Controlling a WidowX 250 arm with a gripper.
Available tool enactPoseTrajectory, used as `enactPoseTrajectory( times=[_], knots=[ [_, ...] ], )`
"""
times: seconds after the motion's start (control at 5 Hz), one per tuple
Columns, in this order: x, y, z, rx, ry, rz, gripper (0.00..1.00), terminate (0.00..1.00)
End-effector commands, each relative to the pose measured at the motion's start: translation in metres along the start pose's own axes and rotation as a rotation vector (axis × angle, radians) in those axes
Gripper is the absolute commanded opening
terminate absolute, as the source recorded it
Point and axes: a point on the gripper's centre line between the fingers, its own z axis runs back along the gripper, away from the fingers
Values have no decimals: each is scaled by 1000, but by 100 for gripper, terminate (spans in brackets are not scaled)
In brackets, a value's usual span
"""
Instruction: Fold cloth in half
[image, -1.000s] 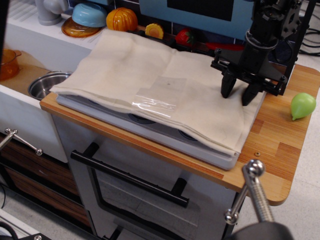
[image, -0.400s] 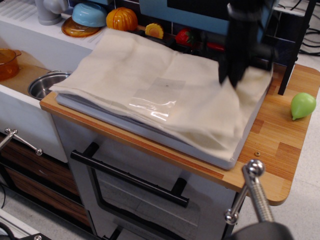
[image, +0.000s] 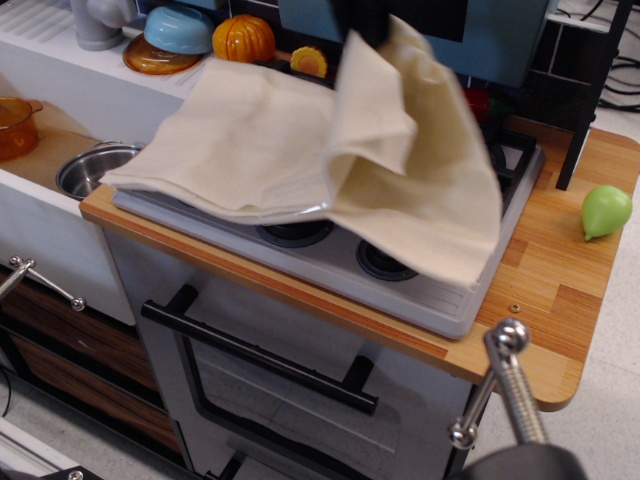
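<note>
Overhead, gripper blurred, cloth (image: 400, 170) lifted

A single camera looks down from high in front at close range, across the stovetop (image: 440, 290) toward the back wall.

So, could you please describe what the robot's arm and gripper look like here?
Little can be said: the gripper is blurred and cut off by the picture's top edge. Only a dark, blurred shape shows above the raised cloth; no cables or markings can be made out.
</note>
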Motion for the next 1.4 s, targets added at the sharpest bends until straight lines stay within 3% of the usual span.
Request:
enactPoseTrajectory(
  times=[0.0, 0.2, 0.4, 0.6, 1.0, 1.2],
  knots=[
    [-6, 81, 18, 52, -46, -97, 0, 0],
    [-12, 131, 21, 122, -26, -170, 0, 0],
    [-4, 179, 28, 146, -16, -134, 0, 0],
    [-4, 179, 28, 146, -16, -134, 100, 0],
    [-4, 179, 28, 146, -16, -134, 100, 0],
    [-4, 179, 28, 146, -16, -134, 100, 100]
  ],
)
